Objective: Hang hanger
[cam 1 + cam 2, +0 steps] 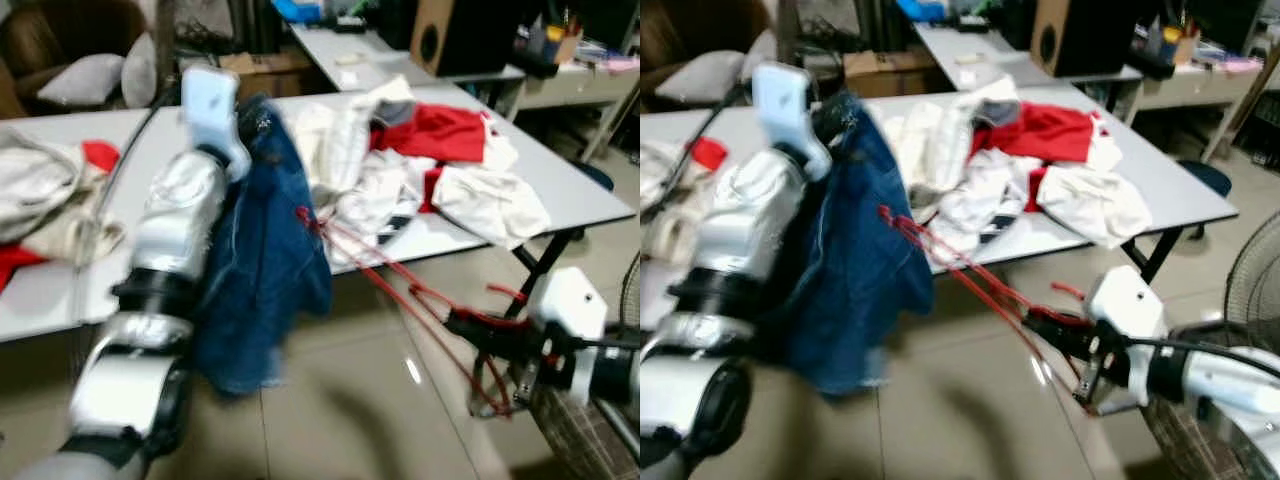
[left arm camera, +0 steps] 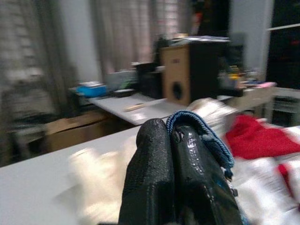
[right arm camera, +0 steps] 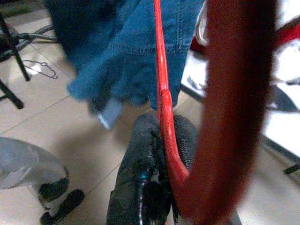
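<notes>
Nearest to the camera, the right tool [image 1: 470,325] is low over the tiled floor [image 1: 350,420], just in front of the counter's front edge. Its two black fingers [image 3: 185,140] are pressed together on the red hanger [image 1: 400,290], pinching it at the bend near the hook. The hanger's thin red arms run from this tool up and to the left, and the far end is in front of the blue denim garment [image 1: 265,280].

On the left side, the left tool [image 2: 176,173] is raised higher, well above the counter top. Its fingers are closed tight on the top edge of the denim, where a blue hem folds over one fingertip. The garment hangs down from this grip beside the silver left arm [image 1: 170,260], and its lower edge is free above the floor.

Behind both tools stands the white counter [image 1: 580,200] with a heap of white and red clothes [image 1: 420,160] on it. Between the hanging garment and the right tool the floor is open. A fan [image 1: 1250,290] stands close at the right arm's side. Further back there is a second counter [image 1: 330,50] and a wooden speaker box [image 1: 455,35].
</notes>
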Available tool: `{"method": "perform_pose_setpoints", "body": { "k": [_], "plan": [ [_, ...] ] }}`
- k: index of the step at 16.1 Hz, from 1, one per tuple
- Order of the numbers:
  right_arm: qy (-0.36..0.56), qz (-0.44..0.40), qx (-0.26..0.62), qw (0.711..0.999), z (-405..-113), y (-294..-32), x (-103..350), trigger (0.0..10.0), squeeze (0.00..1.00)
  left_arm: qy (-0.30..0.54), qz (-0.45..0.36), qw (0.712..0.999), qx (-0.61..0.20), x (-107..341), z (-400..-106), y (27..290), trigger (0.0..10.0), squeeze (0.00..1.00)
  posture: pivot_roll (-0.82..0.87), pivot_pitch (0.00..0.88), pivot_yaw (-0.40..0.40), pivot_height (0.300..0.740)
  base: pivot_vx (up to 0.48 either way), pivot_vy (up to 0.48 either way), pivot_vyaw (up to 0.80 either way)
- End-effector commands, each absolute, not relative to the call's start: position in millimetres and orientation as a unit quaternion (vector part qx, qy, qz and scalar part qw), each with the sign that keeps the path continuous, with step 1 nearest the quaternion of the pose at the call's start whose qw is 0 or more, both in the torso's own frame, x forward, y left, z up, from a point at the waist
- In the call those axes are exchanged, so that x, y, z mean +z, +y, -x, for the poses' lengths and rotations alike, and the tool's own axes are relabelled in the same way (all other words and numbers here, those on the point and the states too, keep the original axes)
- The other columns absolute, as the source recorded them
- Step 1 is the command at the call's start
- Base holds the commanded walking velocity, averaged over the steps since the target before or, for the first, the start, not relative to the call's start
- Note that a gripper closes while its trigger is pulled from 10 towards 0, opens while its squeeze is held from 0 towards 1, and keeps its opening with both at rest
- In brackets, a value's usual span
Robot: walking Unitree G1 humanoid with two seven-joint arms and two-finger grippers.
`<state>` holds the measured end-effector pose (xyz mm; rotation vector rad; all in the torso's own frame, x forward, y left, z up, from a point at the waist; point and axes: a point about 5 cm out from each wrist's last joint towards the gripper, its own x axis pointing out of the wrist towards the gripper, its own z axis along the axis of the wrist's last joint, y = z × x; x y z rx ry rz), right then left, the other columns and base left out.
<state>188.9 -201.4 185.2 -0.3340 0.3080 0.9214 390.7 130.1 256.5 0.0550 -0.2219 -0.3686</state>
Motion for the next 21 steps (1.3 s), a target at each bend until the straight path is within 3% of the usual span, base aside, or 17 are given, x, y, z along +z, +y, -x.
{"method": "perform_pose_setpoints", "body": {
  "k": [1, 6, 10, 13, 15, 17, 19, 21],
  "plan": [
    [0.139, 0.163, 0.470, 0.857, -192.8, -187.8, 186.4, 10.0, 0.00, -0.180, -0.018, 0.963, -0.199, 296.0, -389.8, 129.6, 10.0, 0.00, -0.07, 0.000, 0.018, 0.740, 0.364, 0.000, 0.00],
    [0.153, 0.222, 0.465, 0.843, -245.4, -168.4, 183.8, 10.0, 0.00, -0.256, -0.023, 0.925, -0.279, 342.2, -374.3, 113.2, 10.0, 0.00, -0.07, 0.000, 0.020, 0.740, 0.368, 0.000, 0.00],
    [0.137, 0.301, 0.414, 0.848, -308.1, -168.7, 221.9, 10.0, 0.00, -0.290, -0.011, 0.912, -0.289, 360.0, -360.2, 126.2, 10.0, 0.00, -0.06, 0.000, -0.018, 0.740, 0.368, 0.000, 0.00],
    [0.054, 0.361, 0.277, 0.889, -370.9, -176.9, 290.1, 10.0, 0.00, -0.341, 0.010, 0.893, -0.293, 386.3, -342.4, 134.8, 10.0, 0.00, -0.04, 0.000, -0.052, 0.740, 0.369, 0.000, 0.00],
    [-0.022, 0.379, 0.217, 0.899, -386.0, -176.9, 318.4, 10.0, 0.00, -0.356, 0.011, 0.888, -0.291, 394.8, -337.3, 135.7, 10.0, 0.00, -0.04, 0.000, -0.059, 0.740, 0.368, 0.000, 0.00],
    [-0.180, 0.334, 0.158, 0.912, -392.1, -172.8, 367.5, 10.0, 0.00, -0.378, 0.011, 0.887, -0.264, 404.5, -330.5, 144.2, 10.0, 0.00, -0.03, 0.000, -0.070, 0.740, 0.368, 0.000, 0.00],
    [-0.219, 0.316, 0.154, 0.910, -392.2, -171.8, 372.8, 10.0, 0.00, -0.380, 0.018, 0.891, -0.247, 402.5, -328.2, 150.2, 10.0, 0.00, -0.03, 0.000, -0.066, 0.740, 0.369, 0.000, 0.00],
    [-0.213, 0.324, 0.175, 0.905, -392.1, -174.6, 329.6, 10.0, 0.00, -0.338, 0.031, 0.910, -0.239, 360.8, -328.0, 142.0, 10.0, 0.00, -0.03, 0.000, -0.052, 0.740, 0.369, 0.000, 0.00]
  ]
}}
